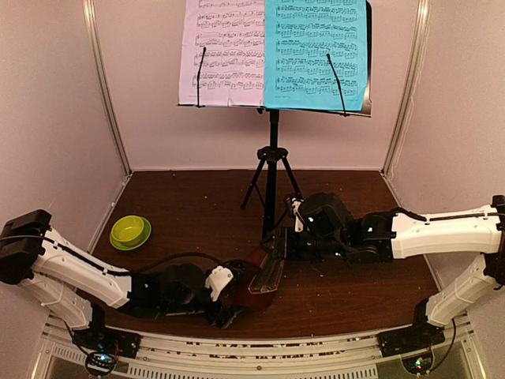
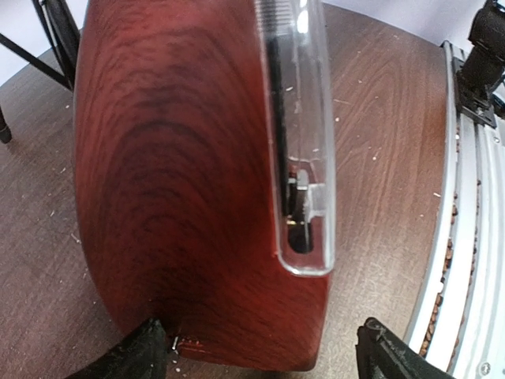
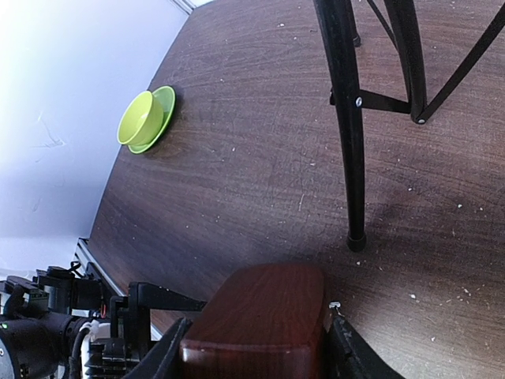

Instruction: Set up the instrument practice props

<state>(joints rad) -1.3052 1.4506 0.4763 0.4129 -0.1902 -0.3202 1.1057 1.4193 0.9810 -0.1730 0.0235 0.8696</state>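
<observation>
The brown wooden metronome (image 1: 259,286) lies tilted between my two grippers, its clear cover (image 2: 304,134) facing the table's near edge. My right gripper (image 3: 256,355) is shut on its narrow top end. My left gripper (image 2: 264,355) stands open around its wide base, and the right finger (image 2: 390,355) is clearly apart from the wood. The black music stand (image 1: 272,174) stands on its tripod at the middle back. It carries a white sheet (image 1: 225,51) on the left and a cyan sheet (image 1: 316,51) on the right.
A lime-green bowl (image 1: 130,231) sits on a saucer at the left of the table. One tripod leg (image 3: 347,134) of the stand comes down just beyond the metronome. The metal rail (image 2: 465,237) runs along the near edge, and white walls enclose the table.
</observation>
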